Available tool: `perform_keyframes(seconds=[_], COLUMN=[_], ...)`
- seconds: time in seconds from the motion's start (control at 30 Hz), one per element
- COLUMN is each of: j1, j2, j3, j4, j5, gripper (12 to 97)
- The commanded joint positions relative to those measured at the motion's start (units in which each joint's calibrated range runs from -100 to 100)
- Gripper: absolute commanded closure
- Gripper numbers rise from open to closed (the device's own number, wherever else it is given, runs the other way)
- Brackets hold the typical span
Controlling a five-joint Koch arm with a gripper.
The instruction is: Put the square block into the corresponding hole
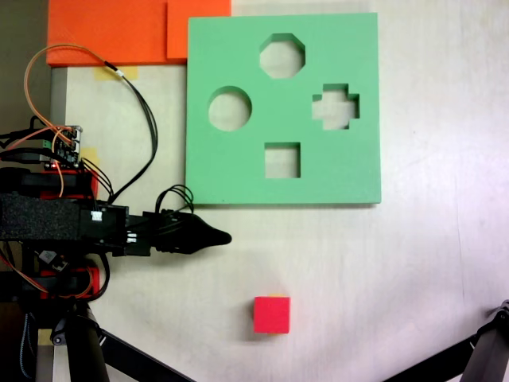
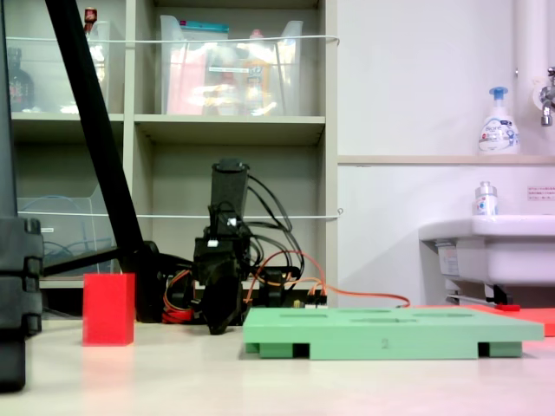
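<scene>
I'm seeing bright, even light in both fixed views, with soft shadows. Both look slightly soft; the counter [image 2: 260,381] shines faintly.

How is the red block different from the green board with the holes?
The red block is a small upright block, taller than wide, and the green board is a wide flat slab. The block is solid, while the board has four cutouts: round, octagonal, cross-shaped and square. In a fixed view the block stands taller than the low board. Both rest on the table, apart from each other.
</scene>
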Motion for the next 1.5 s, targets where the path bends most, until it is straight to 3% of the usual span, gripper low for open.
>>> perform_keyframes(seconds=[0.0,1.17,1.47], j1=[0.0,0.0,-5.0], j2=[-0.4,-0.4,-0.4], j3=[-0.7,-0.7,-0.7], j4=[-6.1,-6.1,2.9], j5=[-0.4,-0.4,15.7], gripper=[59.6,59.6,59.9])
